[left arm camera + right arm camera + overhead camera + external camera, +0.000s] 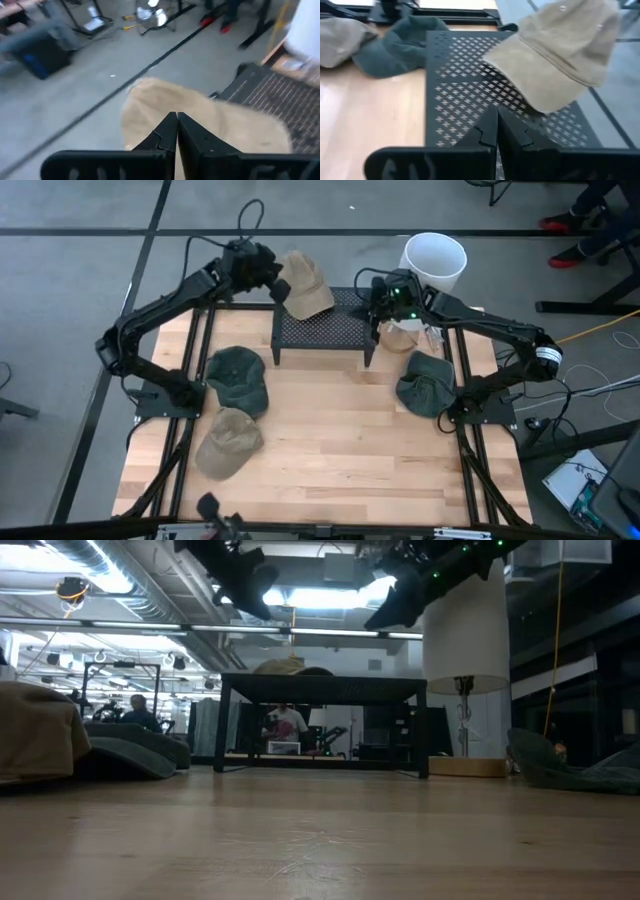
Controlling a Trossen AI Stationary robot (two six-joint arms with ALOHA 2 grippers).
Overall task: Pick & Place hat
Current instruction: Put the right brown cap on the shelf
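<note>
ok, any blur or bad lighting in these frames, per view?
Left wrist view: smeared all over, tan cap soft. Right wrist view: mild softness, perforated stand readable. Low view: ceiling lights glare behind the stand, so the arms read mostly dark, foreground table out of focus. High view: evenly lit, sharp.

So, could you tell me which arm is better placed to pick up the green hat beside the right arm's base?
Right: its end effector is nearer that green hat; the left end effector hovers at the tan hat.
</note>
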